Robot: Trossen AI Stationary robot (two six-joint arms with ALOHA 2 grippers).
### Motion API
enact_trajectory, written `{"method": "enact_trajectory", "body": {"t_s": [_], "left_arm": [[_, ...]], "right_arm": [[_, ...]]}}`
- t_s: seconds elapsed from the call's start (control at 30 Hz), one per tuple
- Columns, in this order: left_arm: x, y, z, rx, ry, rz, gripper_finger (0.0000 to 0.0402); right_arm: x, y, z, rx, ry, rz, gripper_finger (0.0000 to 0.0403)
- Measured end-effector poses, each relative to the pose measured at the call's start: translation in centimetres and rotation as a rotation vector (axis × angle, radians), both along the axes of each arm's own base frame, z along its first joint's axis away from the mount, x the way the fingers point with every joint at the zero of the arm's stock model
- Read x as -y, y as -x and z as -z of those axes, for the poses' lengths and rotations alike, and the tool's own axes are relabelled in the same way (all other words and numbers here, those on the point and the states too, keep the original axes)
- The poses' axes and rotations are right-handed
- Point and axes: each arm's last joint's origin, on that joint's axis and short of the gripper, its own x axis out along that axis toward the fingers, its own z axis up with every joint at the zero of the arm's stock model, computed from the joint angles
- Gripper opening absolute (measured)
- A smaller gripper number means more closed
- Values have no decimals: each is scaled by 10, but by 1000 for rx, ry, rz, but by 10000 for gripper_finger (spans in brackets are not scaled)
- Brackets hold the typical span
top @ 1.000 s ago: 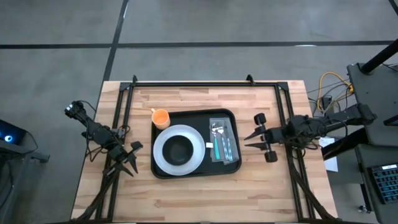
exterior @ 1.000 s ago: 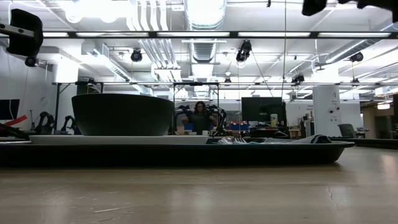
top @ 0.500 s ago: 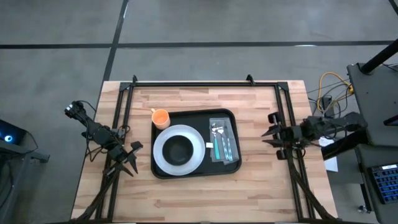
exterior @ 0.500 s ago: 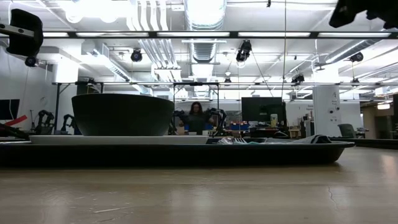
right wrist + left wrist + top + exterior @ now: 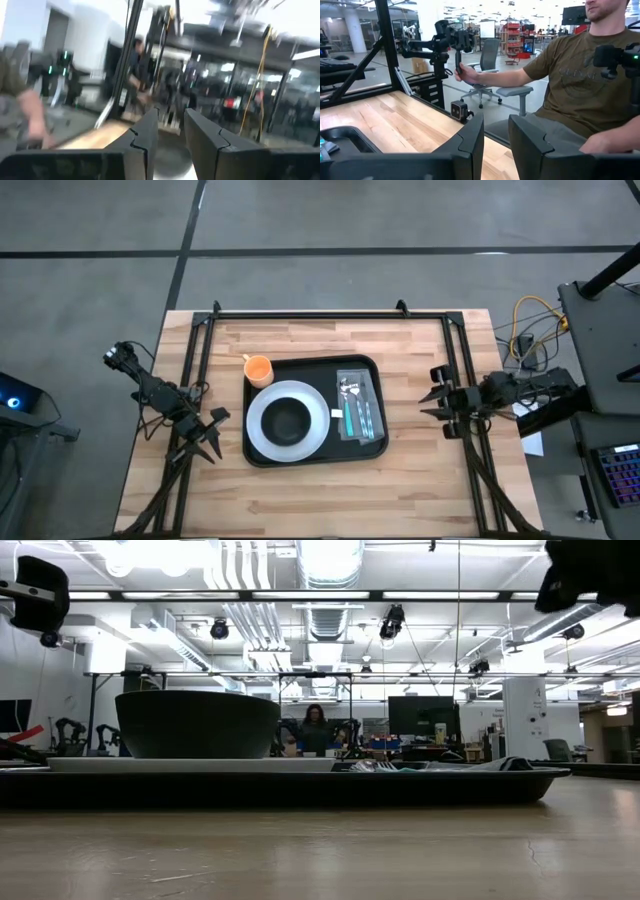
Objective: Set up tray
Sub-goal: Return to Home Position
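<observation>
The black tray [image 5: 312,370] lies mid-table and shows edge-on in the low view [image 5: 300,786]. On it sit a white plate [image 5: 262,438] carrying a dark bowl [image 5: 288,420], an orange cup [image 5: 258,369] at its far left corner, and cutlery [image 5: 360,408] on a grey napkin at its right. My left gripper [image 5: 218,435] hovers open near the table's left edge. My right gripper [image 5: 424,404] hovers open near the right edge, fingers pointing at the tray. Both wrist views show a gap between the fingers, at the left gripper [image 5: 495,120] and the right gripper [image 5: 171,114].
A black metal frame [image 5: 320,314] runs along the table's far edge and down both sides. Bare wood lies near and far of the tray. A seated person [image 5: 580,75] holds a control handle beyond the table's near side; another person [image 5: 315,728] stands far behind.
My right gripper has drawn back from beside the tray toward the table's right edge, most of it in the first half second. The tray and what lies on it have stayed in place.
</observation>
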Motion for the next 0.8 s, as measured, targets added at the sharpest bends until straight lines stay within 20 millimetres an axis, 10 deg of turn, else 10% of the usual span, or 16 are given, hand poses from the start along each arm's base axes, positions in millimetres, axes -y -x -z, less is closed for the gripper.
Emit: {"method": "enact_trajectory", "body": {"t_s": [0.8], "left_arm": [[0,-1,1,-9,-7,0,71]], "right_arm": [[-1,-8,34,-361,80,26,82]]}}
